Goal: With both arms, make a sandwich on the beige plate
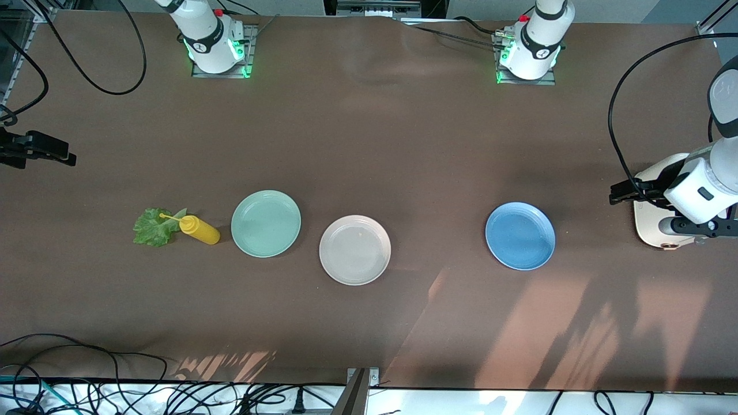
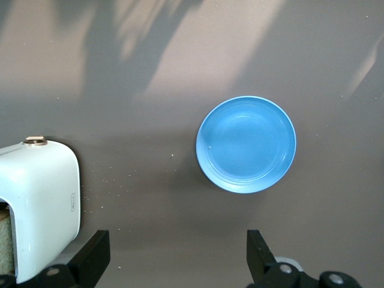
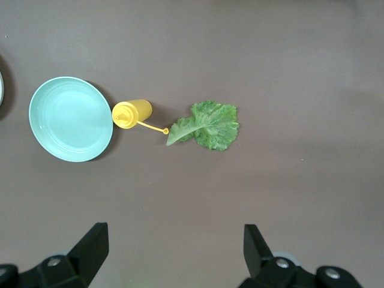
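- A brown table (image 1: 369, 144) is carrying the whole setup, with cables trailing along the edge nearest the front camera and sunlit patches lying on the surface there.
- The beige plate (image 1: 355, 249) is sitting bare near the middle of the table, slightly nearer the front camera than the two other plates.
- The mint-green plate (image 1: 266, 223) is lying just beside it toward the right arm's end; the blue plate (image 1: 520, 235) is lying well apart toward the left arm's end.
- The lettuce leaf (image 1: 153, 227) is lying flat beside the mint-green plate, with the yellow squeeze bottle (image 1: 199, 229) standing between them and its nozzle tip reaching over the leaf.
- A white toaster (image 1: 657, 216) is standing at the left arm's end of the table; in the left wrist view a brown slice (image 2: 5, 240) is showing in its slot.
- The left gripper (image 2: 179, 258) is hanging above the table between toaster and blue plate, jaws spread wide and gripping nothing.
- The right gripper (image 3: 176, 252) is hanging above the table near the lettuce leaf, jaws likewise spread wide and empty.
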Tool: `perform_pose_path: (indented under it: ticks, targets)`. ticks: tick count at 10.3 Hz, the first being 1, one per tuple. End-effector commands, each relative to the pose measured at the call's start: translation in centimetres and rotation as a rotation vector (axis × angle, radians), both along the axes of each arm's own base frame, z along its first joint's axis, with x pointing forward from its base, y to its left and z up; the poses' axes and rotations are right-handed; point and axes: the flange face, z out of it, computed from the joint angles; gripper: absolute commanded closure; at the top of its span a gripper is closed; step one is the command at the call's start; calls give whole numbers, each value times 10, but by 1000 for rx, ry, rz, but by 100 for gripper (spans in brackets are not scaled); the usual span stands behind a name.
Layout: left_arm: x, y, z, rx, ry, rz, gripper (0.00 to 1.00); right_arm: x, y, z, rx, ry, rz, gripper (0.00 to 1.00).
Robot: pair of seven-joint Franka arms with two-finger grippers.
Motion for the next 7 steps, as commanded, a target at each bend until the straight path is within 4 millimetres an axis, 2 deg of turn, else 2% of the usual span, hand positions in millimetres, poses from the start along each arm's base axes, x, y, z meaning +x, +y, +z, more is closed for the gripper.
perform_pose_path:
  ticks: [1,7]
  targets:
    - [-1,-4,-2,22,10,-22,0,3,-5,-1,-16,3,-9,0]
    - [0,-5,-7,27,19,-24,0,11,-6,-8,-19,-12,-11,0]
